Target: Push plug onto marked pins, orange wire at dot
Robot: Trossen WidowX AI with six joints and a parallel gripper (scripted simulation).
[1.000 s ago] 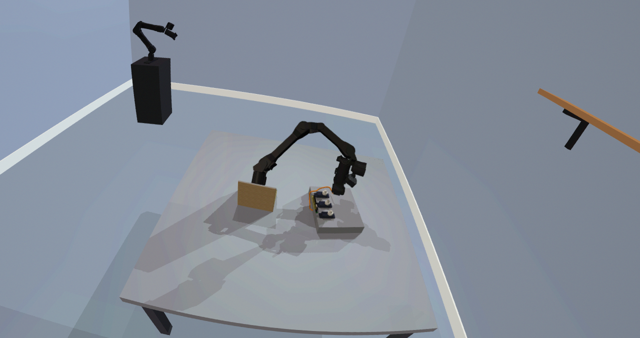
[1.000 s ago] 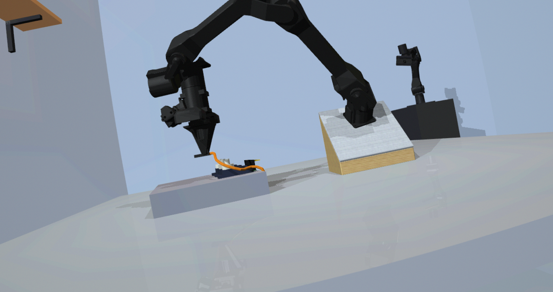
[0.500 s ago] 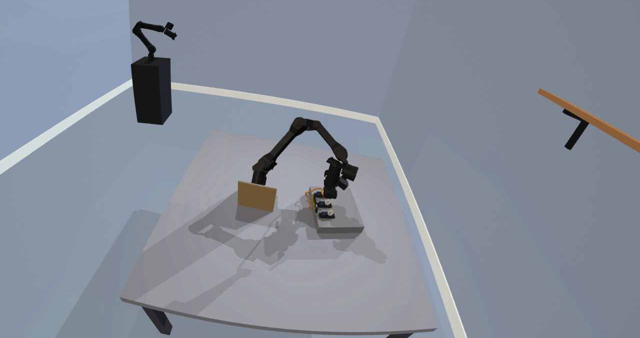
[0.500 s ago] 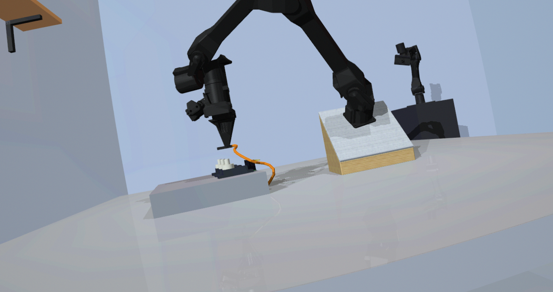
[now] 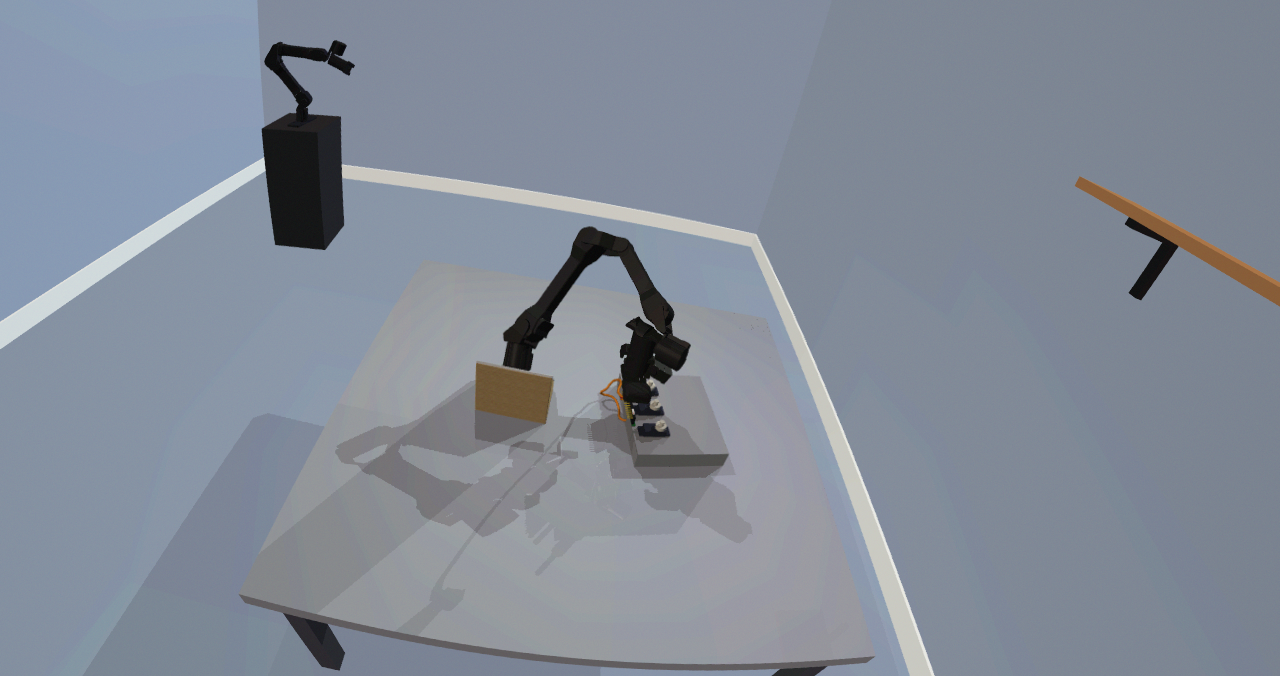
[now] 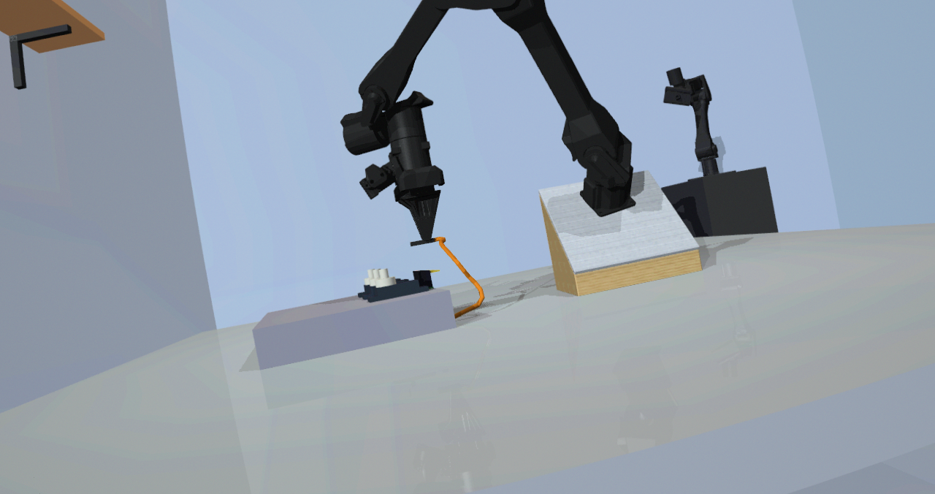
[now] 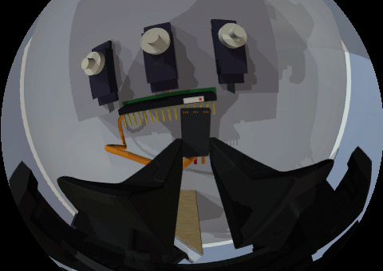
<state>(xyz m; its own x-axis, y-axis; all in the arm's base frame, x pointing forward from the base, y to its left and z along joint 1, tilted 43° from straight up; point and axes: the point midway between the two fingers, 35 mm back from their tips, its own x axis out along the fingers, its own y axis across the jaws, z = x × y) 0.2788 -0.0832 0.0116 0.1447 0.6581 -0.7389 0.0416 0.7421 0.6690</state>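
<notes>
My gripper [image 6: 426,237] [image 7: 195,143] is shut on the flat black plug [image 6: 417,243] [image 7: 195,129], above the pins. In the wrist view, the plug's holes face the row of metal pins [image 7: 152,116] and its front overlaps the marked pins from above. The row slants slightly against the plug's front. A pale band [image 7: 189,100] has a red dot [image 7: 200,99] at its right end. A red wire and an orange wire show at the plug's rear; the third is unclear. The orange lead [image 6: 481,288] [image 7: 132,155] hangs in a loop. The grey holder [image 5: 702,421] [image 6: 353,327] carries the pin row.
Three dark servos with white horns stand on the holder: left [image 7: 104,73], middle [image 7: 159,65] and right [image 7: 231,60] in the wrist view. The arm's wedge base [image 5: 512,393] [image 6: 634,281] stands behind the pin side. A second arm [image 5: 290,72] [image 6: 703,121] is farther away.
</notes>
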